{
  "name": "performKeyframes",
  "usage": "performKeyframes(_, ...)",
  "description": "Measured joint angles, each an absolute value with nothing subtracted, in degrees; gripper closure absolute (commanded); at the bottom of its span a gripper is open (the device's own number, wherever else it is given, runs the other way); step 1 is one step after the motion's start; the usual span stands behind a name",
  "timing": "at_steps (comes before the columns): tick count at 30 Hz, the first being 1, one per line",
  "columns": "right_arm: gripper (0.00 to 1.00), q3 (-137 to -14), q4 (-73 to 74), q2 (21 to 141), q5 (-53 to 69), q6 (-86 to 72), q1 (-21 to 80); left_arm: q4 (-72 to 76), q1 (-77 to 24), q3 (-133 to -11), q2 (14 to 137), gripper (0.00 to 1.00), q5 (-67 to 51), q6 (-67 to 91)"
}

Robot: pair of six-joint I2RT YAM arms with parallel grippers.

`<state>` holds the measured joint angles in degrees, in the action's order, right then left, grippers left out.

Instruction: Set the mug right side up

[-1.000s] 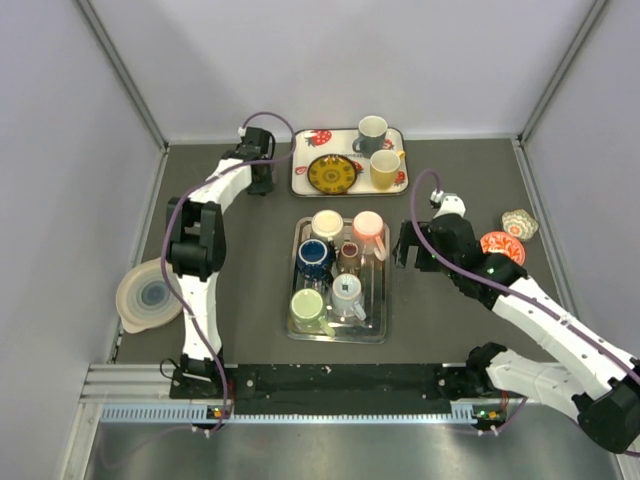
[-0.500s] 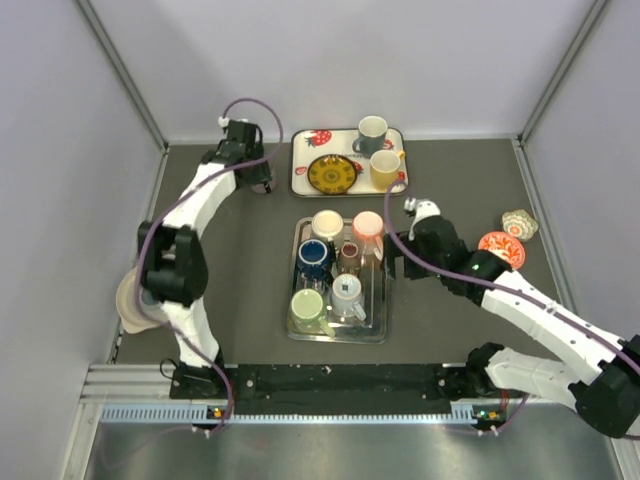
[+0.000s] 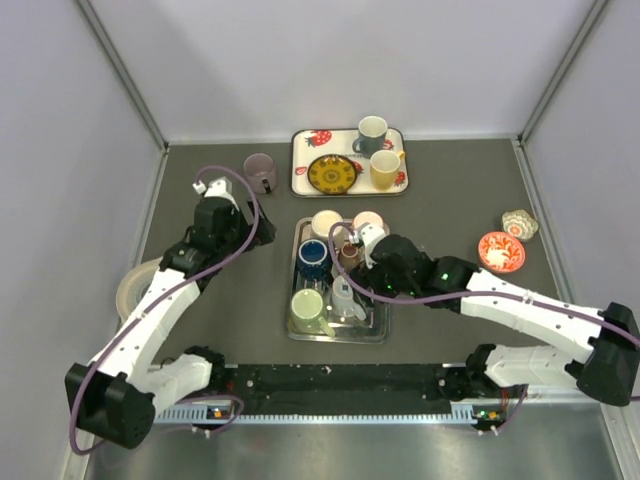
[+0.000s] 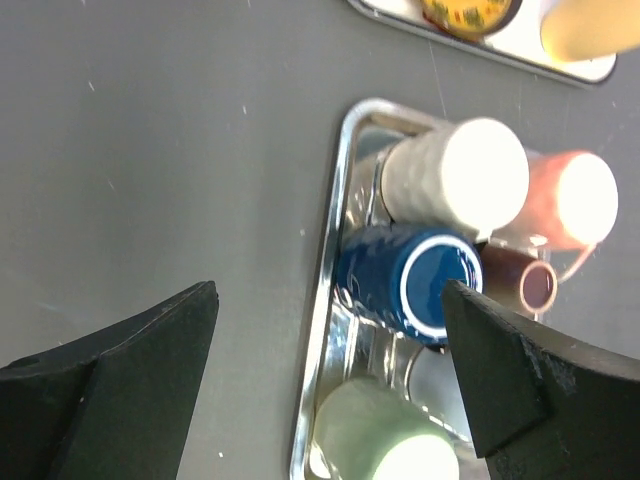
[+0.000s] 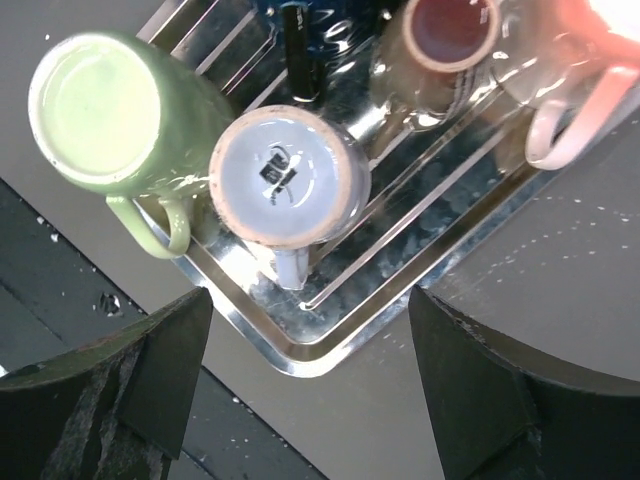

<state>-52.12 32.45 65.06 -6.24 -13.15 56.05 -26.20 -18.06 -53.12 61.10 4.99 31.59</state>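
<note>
Withdrawn and gaping empty, the left gripper has left the mauve mug seemingly upright at 11 o'clock; the right gripper, jaws wide, hovers over 1 inverted grey mug, likely next.

Bright overhead light; glare off the steel tray, pink mug overexposed.

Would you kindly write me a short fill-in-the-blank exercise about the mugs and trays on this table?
1. The green mug in the metal tray stands upside ___.
2. The right pincer hovers over that tray with its jaws ___.
3. The plate on the white tray is mostly ___.
4. The mauve mug stands outside both trays, on the white tray's ___ side.

Missing words: down; open; yellow; left
</note>
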Motion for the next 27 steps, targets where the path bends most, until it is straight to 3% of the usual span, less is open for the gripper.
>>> performKeyframes(9, 0.42, -51.70, 30.87, 73.10, -6.94, -14.83, 60.45, -25.26, -18.11, -43.33, 49.45, 0.01, 2.39, 36.71)
performKeyframes(27, 0.57, -51.37, 25.50, 82.17, -12.49, -17.80, 60.64, -23.94, -18.11, -38.54, 44.77, 0.05, 1.10, 38.04)
